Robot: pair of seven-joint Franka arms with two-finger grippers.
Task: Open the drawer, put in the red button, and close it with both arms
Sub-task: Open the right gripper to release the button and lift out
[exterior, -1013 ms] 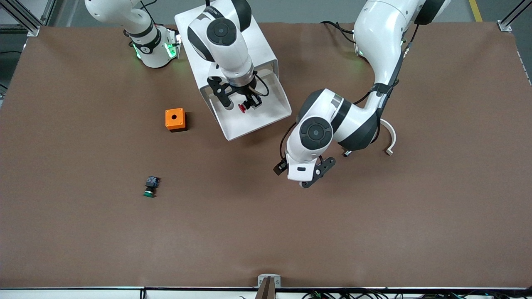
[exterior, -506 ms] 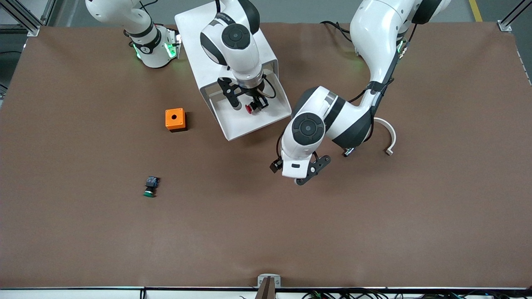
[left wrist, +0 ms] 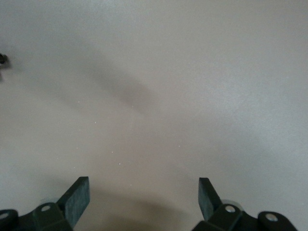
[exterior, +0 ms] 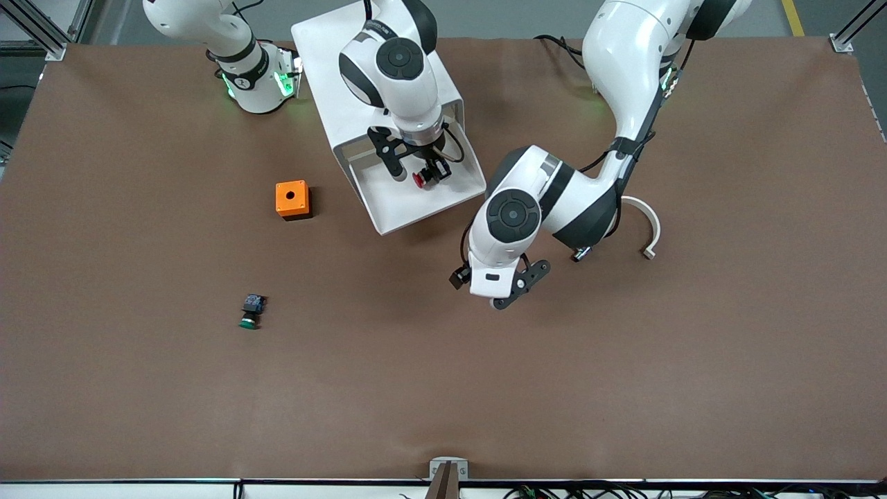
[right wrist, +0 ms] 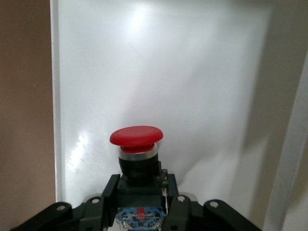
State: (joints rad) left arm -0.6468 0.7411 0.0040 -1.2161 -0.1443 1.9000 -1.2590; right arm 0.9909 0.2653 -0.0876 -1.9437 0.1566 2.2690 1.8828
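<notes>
Going across the front view from the right arm's end of the table: the green-capped button [exterior: 250, 312] is lying on its side on the brown table [exterior: 138, 388], well apart from everything, and the orange box [exterior: 292, 199] is sitting farther from the camera, near the cabinet. Neither is part of the job.

Next, the white cabinet [exterior: 326, 48] is standing with its top drawer [exterior: 388, 211] pulled out toward the camera, tray floor exposed. The right gripper [exterior: 420, 173] is hanging over that open tray with the red button [exterior: 419, 179] between its fingers. In the right wrist view the fingers [right wrist: 175, 199] are pinching the black body, red cap [right wrist: 136, 136] pointing sideways above the white tray floor, blue rear block tucked back between the jaws. Jaws partly open on the button; contact looks intact, though release looks imminent. Held cap-forward and low, probably so it drops short and does not roll.

Then the left gripper [exterior: 500, 294] is hovering over bare table just nearer the camera than the drawer front, toward the left arm's end. Jaws spread wide, holding nothing; the left wrist view shows only table between the fingertips [left wrist: 77, 197]. It is waiting there, likely staged for the two-arm push to close.

Drawer opening done, placing underway, closing not yet started.
</notes>
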